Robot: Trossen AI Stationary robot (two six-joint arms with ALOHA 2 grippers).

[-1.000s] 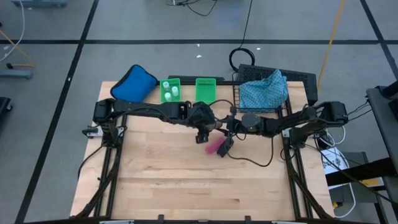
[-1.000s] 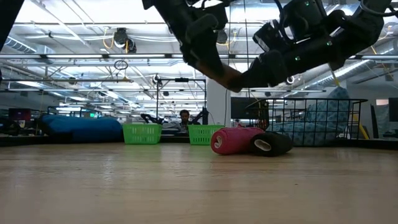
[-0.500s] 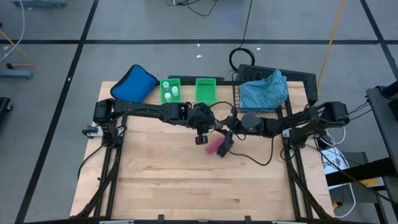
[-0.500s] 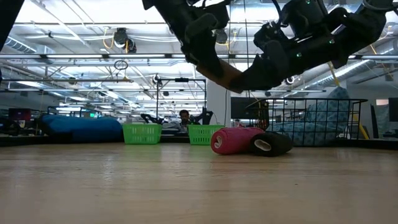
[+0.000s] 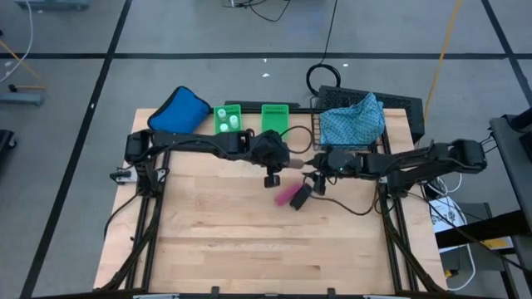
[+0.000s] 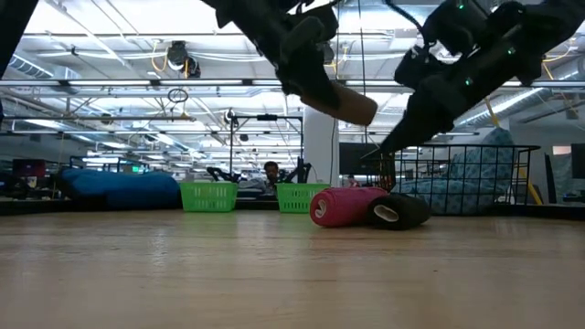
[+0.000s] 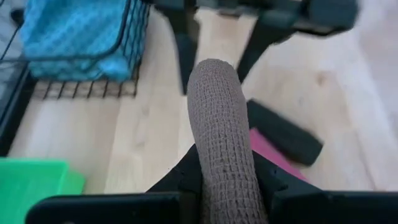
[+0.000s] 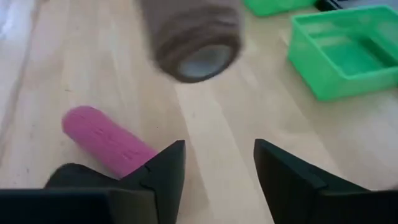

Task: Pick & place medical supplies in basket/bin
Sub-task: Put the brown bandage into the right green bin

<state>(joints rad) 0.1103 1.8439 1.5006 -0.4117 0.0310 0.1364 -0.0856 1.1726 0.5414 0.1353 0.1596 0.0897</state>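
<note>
Centre of the high view: the brown roll is clamped at one end by the left gripper and carried clear of the table, while the right gripper, just beside it, is seen with fingers parted and empty. The roll's woven, crepe-like surface suggests a light, soft, grippy item, judged best held across its cylindrical wall with modest pressure. The pink roll and black roll lie touching on the table; the basket, upper right, contains the patterned cloth.
</note>
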